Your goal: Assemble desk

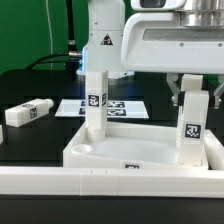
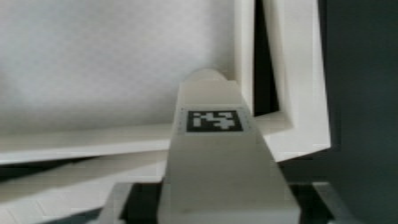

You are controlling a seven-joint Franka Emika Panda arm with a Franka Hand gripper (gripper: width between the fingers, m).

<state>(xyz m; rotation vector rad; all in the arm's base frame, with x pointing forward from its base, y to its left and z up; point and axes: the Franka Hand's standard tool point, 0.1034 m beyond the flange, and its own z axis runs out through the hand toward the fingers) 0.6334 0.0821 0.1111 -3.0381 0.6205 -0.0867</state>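
Evidently the second leg is being fitted: the claw (image 1: 194,100) is closed partway around the top of an upright leg (image 1: 193,128), whose foot sits at the tabletop's (image 1: 140,142) corner straight below the claw. Its long axis runs vertical, with the tagged face toward the exterior camera; next, I judge, it must be seated squarely and twisted into that socket. Another leg (image 1: 95,100) stands upright well off to the claw's side, toward the exterior view's left.
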